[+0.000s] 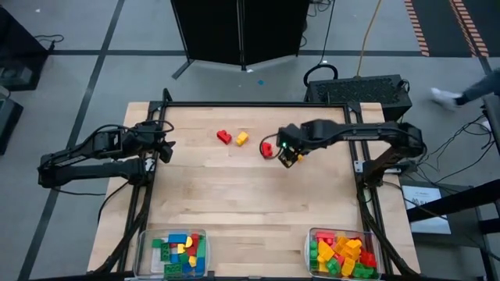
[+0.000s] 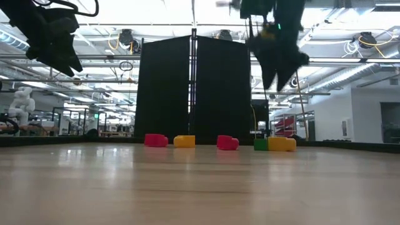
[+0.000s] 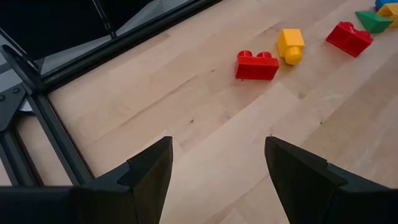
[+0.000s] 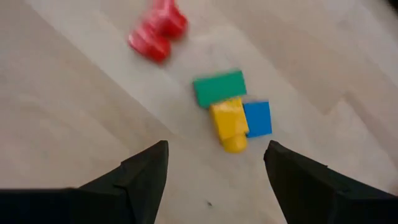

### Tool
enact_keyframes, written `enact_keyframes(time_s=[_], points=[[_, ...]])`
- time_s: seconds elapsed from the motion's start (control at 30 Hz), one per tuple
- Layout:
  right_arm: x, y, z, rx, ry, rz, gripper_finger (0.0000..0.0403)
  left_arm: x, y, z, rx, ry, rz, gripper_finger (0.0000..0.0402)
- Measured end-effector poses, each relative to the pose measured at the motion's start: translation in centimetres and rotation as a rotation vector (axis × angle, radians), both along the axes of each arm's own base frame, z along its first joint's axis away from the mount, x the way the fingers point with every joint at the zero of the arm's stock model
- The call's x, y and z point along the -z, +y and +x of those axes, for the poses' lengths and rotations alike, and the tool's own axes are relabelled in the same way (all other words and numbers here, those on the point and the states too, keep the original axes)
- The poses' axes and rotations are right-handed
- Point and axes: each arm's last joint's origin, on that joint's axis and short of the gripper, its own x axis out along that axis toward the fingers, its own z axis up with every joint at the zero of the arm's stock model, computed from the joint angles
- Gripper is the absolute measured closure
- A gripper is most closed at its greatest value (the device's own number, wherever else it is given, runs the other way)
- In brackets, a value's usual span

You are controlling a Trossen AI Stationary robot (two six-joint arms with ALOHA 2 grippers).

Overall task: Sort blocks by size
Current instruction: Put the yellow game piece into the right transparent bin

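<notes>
Two clear bins (image 1: pixel 178 251) sat at the near edge of the surface (image 1: pixel 234 195), already holding sorted blocks. Your right gripper (image 1: pixel 292 156) hovered with jaws wide open and empty above a green, yellow and blue cluster (image 4: pixel 232 106); red and yellow blocks (image 1: pixel 232 137) lay farther left. Your left gripper (image 1: pixel 162 144) waited, jaws open, at the left edge. Next, you likely needed to descend squarely on one block.
</notes>
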Motion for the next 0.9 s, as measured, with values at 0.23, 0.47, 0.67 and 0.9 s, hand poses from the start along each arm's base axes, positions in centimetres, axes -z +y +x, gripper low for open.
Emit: enact_keyframes(time_s=[0.23, 0.47, 0.67, 0.9], points=[[5.4, 0.2, -0.8, 0.016, 0.028, 0.006, 0.0147, 0.0, 0.0, 0.0, 0.0, -0.001, 0.001, 0.0146], [8.4, -0.7, -2.3, 0.068, 0.07, -0.051, 0.0147, 0.0, 0.0, 0.0, -0.004, -0.004, -0.001, 0.0146], [9.5, -1.5, -2.0, 0.069, 0.022, -0.044, 0.0147, 0.0, 0.0, 0.0, -0.005, -0.004, 0.0, 0.0146], [11.6, -1.9, -0.6, 0.015, 0.008, -0.019, 0.0147, 0.0, 0.0, 0.0, -0.009, -0.004, 0.004, 0.0146]])
